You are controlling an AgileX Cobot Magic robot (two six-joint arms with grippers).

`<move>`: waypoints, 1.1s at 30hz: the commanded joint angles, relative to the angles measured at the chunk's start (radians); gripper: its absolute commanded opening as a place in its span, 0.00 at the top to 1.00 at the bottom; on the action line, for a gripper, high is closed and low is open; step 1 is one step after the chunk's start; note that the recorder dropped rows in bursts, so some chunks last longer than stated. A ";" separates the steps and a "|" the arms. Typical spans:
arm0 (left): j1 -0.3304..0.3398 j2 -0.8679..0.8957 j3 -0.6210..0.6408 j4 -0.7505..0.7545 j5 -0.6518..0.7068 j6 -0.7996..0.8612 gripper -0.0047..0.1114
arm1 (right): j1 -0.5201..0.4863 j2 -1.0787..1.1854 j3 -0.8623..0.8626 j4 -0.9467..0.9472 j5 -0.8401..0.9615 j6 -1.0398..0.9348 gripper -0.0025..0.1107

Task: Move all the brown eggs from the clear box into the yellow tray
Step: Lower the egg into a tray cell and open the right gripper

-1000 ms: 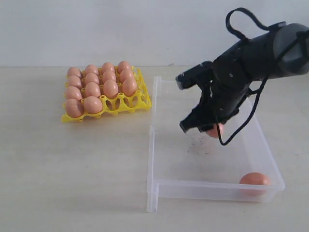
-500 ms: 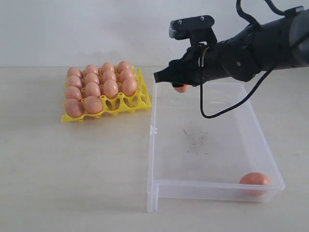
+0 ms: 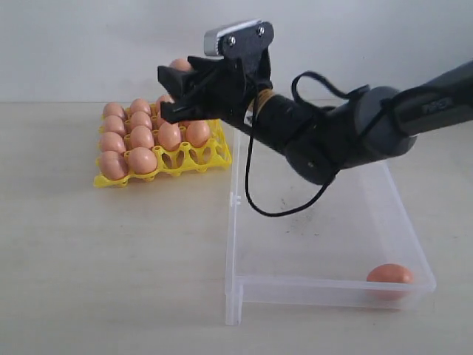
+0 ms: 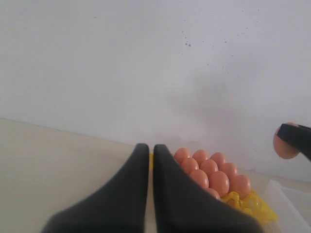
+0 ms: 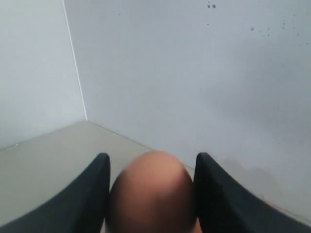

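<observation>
Carried egg [image 3: 179, 65] now over yellow tray [image 3: 215, 157], last egg [image 3: 389, 274] in clear box [image 3: 295, 290]

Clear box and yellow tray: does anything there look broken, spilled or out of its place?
Nothing looks broken or spilled. One brown egg lies alone in the near right corner of the clear box, not yet moved. The eggs in the yellow tray sit neatly in their cups.

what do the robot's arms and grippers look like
The right arm is dark grey with rounded shells, a silver block at the wrist, a loose black cable and pale lettering too small to read. The left fingers and right fingers are plain black wedges.
</observation>
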 commanded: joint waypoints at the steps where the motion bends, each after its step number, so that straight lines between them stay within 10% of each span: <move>1: -0.004 -0.003 -0.003 -0.003 0.000 0.009 0.93 | 0.000 0.116 -0.040 -0.026 -0.068 -0.011 0.98; 33: -0.004 -0.003 -0.003 -0.003 0.000 0.009 0.93 | 0.000 0.399 -0.368 -0.179 0.167 0.114 0.98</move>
